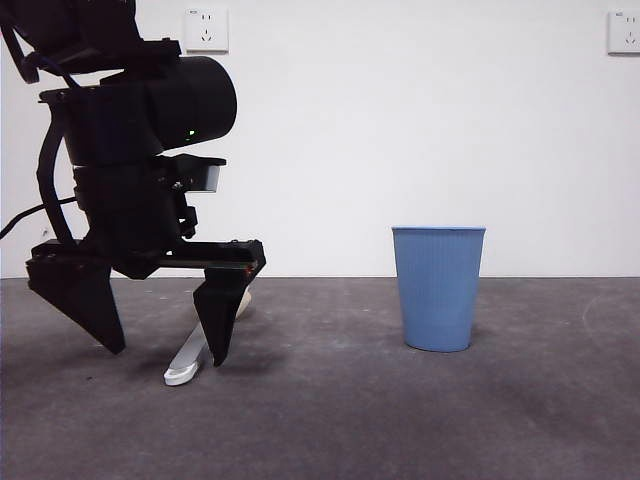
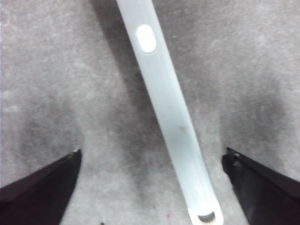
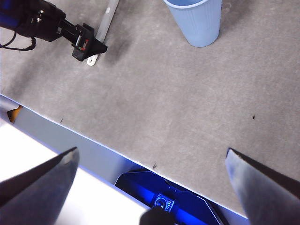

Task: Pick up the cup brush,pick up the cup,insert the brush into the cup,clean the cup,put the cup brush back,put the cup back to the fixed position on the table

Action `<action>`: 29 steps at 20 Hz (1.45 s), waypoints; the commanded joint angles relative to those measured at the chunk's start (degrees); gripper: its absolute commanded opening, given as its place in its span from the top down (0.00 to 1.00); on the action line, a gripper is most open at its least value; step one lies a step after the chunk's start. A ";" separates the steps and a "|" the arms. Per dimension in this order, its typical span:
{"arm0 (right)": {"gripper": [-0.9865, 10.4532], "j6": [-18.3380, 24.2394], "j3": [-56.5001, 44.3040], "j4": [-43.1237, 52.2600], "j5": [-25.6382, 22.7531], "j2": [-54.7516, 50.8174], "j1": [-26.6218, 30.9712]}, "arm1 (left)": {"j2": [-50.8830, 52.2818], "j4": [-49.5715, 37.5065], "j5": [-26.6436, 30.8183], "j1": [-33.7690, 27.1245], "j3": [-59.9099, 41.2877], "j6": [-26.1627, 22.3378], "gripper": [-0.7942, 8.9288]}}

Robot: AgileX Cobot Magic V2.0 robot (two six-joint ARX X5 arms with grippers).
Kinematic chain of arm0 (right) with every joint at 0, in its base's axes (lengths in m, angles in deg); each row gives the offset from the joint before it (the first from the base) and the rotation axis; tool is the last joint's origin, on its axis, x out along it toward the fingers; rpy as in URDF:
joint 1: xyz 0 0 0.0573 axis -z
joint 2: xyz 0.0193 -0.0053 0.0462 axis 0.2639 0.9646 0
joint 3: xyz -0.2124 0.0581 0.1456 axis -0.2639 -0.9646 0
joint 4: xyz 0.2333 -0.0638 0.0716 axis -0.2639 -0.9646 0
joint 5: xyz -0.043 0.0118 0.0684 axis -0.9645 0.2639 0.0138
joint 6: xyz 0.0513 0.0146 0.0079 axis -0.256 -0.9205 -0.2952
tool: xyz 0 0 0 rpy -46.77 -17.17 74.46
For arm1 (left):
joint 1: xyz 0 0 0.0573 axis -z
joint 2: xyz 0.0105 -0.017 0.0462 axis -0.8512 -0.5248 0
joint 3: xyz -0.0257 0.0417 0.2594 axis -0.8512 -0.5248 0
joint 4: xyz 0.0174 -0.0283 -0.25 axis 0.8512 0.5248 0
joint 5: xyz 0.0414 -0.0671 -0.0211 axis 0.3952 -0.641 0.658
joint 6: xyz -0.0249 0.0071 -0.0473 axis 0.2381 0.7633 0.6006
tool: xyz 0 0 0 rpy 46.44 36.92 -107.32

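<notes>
The cup brush lies on the table at the left, its white tip toward the camera; its sponge head is mostly hidden behind the jaw. In the left wrist view its grey handle runs between the jaws. My left gripper is open, low over the table, straddling the handle without touching it. It also shows in the right wrist view. The light blue cup stands upright at centre-right, also in the right wrist view. My right gripper is open and empty, high above the table's near edge.
A white wall with two sockets stands behind the table. The table's front edge runs below the right gripper, with a blue-lit device beneath it.
</notes>
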 commanded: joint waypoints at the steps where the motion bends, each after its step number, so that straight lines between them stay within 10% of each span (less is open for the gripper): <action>1: 0.39 -0.52 0.13 0.20 0.07 -0.07 -0.09 | -0.48 0.09 -0.20 0.55 -0.11 0.68 0.60; 10: 0.39 -1.11 0.13 0.15 0.11 -0.09 -0.09 | -0.52 0.50 -2.89 1.66 -0.17 3.54 0.66; 19: 0.39 -1.68 0.13 0.15 0.13 -0.13 -0.09 | -0.59 1.22 -4.44 2.73 -0.20 5.05 0.93; 29: 0.39 -6.75 0.13 0.20 0.17 0.61 -0.09 | 5.77 3.17 -2.47 2.99 -0.17 -0.46 0.93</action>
